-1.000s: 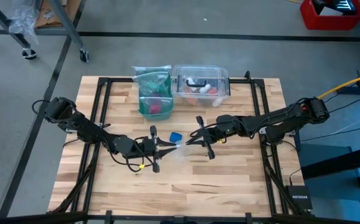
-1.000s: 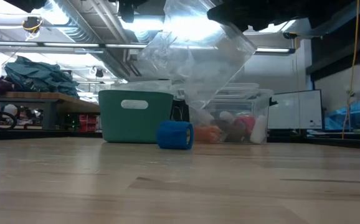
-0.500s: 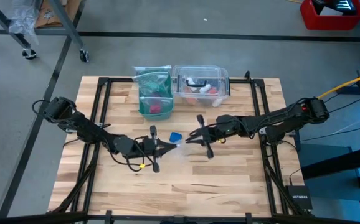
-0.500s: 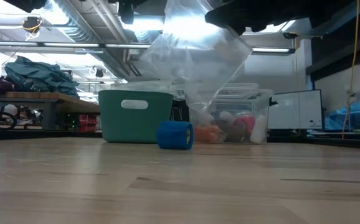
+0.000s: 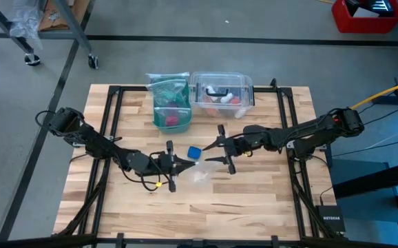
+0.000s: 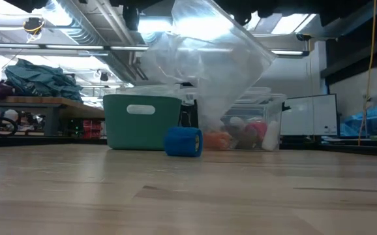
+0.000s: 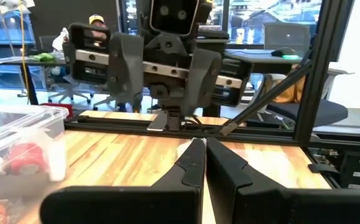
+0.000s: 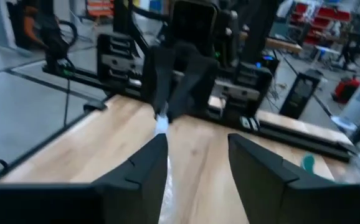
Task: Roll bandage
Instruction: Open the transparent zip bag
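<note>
The blue bandage (image 5: 194, 151) stands already rolled and untouched just beside the clear zip bag (image 5: 199, 173), which the left gripper (image 5: 185, 165) pinches with jaws closed, while the right gripper (image 5: 216, 153), jaws spread wide, holds nothing.

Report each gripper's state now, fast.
Left gripper: closed on the corner of the clear plastic bag, holding it above the table.
Right gripper: open, holding nothing, facing the left one above the bag.

A bright blue bandage (image 5: 194, 151), clear zip bag (image 5: 200, 176), teal bin (image 6: 141, 121), pale wood table (image 5: 254, 200).
</note>
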Motion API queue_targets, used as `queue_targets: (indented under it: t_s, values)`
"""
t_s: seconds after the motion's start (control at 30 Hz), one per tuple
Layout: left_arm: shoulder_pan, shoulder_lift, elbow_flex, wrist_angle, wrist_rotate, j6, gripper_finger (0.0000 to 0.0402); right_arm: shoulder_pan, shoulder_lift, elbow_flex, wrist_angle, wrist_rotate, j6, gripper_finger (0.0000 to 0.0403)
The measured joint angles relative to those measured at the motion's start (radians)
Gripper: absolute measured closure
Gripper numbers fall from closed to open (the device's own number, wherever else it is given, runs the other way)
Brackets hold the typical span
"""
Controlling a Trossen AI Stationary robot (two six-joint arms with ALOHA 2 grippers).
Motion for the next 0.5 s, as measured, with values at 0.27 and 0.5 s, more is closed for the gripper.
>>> queue_targets:
  t_s: [0.27,0.5]
  values:
    - [0.04,0.0,0.0,0.014,0.0,0.0,0.0401,0.028,0.0,0.0,0.025,0.019,0.0,0.0229]
    - [0.076,0.0,0.021,0.012,0.055,-0.007,0.0402,0.033,0.0,0.0,0.042,0.062,0.0,0.0229]
